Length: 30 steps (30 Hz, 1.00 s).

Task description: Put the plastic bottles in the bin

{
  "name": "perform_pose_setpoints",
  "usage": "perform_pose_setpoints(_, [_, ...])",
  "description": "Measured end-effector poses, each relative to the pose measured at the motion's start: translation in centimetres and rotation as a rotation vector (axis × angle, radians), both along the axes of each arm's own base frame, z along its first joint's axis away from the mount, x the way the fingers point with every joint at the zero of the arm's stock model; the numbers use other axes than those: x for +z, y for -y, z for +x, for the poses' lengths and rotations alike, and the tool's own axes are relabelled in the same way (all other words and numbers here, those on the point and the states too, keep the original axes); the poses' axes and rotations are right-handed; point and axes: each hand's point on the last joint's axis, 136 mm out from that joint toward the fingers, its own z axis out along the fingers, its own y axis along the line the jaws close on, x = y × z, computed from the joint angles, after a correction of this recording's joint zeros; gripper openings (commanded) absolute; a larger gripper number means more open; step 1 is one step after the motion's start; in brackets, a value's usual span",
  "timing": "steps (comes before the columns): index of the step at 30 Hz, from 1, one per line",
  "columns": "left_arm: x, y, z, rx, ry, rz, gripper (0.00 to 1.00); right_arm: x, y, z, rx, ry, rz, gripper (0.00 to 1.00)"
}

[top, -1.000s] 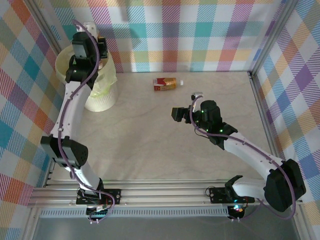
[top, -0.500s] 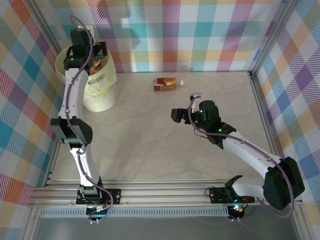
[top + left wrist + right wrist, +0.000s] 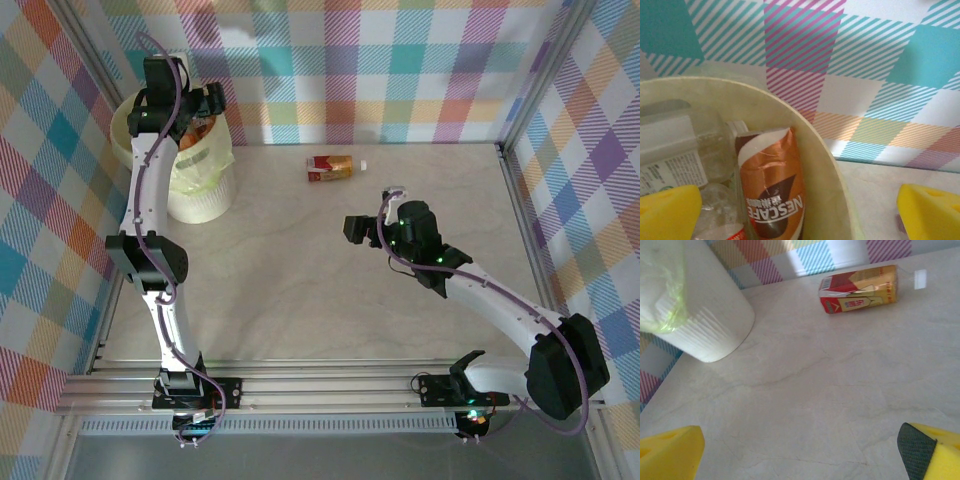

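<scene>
Now both spread: left jaws over the bin [image 3: 820,160] holding bottles [image 3: 772,190], right jaws above the counter [image 3: 805,390], facing 1 red-labelled bottle [image 3: 860,289].

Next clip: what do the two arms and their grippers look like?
The left arm and right arm have white tubular links, black joint housings and a purple cable looping along each. Small green lights glow near the right wrist. The left gripper and right gripper have black bodies and yellow fingers; one right finger has a dark grey tip.
</scene>
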Motion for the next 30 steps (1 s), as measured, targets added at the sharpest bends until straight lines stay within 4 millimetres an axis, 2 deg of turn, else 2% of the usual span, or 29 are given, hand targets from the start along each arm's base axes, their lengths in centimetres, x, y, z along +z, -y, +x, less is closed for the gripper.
perform_pose_setpoints(5, [0.0, 1.4, -0.3, -0.046, -0.007, -0.090, 1.00, -0.7, 1.5, 0.6, -0.086, -0.053, 0.027, 1.00])
perform_pose_setpoints(8, [-0.1, 2.4, -1.4, -0.076, -0.018, -0.154, 1.00, -1.5, 2.1, 1.0, -0.101, -0.081, 0.013, 1.00])
perform_pose_setpoints(13, [1.4, 4.3, -4.2, -0.136, 0.012, -0.254, 1.00, -2.5, 2.5, 2.1, -0.094, -0.095, -0.045, 1.00])
perform_pose_setpoints(22, [5.0, 7.8, -10.1, -0.302, 0.136, -0.414, 1.00, -2.2, 2.5, 5.3, -0.050, -0.083, -0.137, 1.00])
perform_pose_setpoints(26, [3.8, 9.7, -12.1, -0.371, 0.143, -0.485, 1.00, -1.8, 2.1, 7.1, 0.005, -0.073, -0.188, 1.00])
perform_pose_setpoints(30, [1.0, 12.2, -13.5, -0.433, 0.090, -0.532, 1.00, -1.9, 1.7, 9.0, 0.082, -0.056, -0.266, 1.00])
